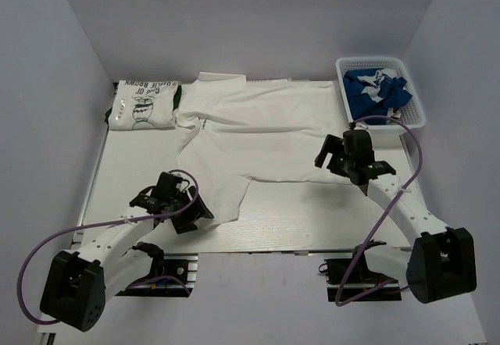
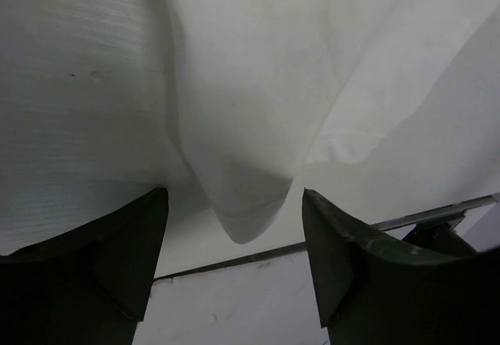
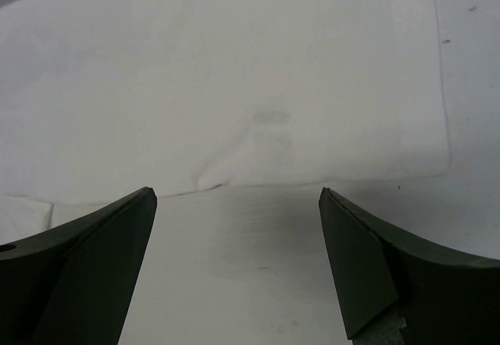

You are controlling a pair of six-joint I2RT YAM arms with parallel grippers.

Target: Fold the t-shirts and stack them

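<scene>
A large white t-shirt (image 1: 258,130) lies spread flat across the middle of the table. Its near-left corner (image 2: 246,208) hangs between the tips of my left gripper (image 1: 200,214), whose jaws stand apart on either side of the cloth. My right gripper (image 1: 333,162) is open just off the shirt's near-right hem (image 3: 234,177), with bare table between its fingers. A folded white t-shirt with green print (image 1: 142,104) sits at the back left. A blue t-shirt (image 1: 378,86) lies crumpled in the basket.
The white mesh basket (image 1: 418,115) stands at the back right corner. The table's near edge (image 2: 258,255) runs just below the left fingers. White walls enclose the table on three sides.
</scene>
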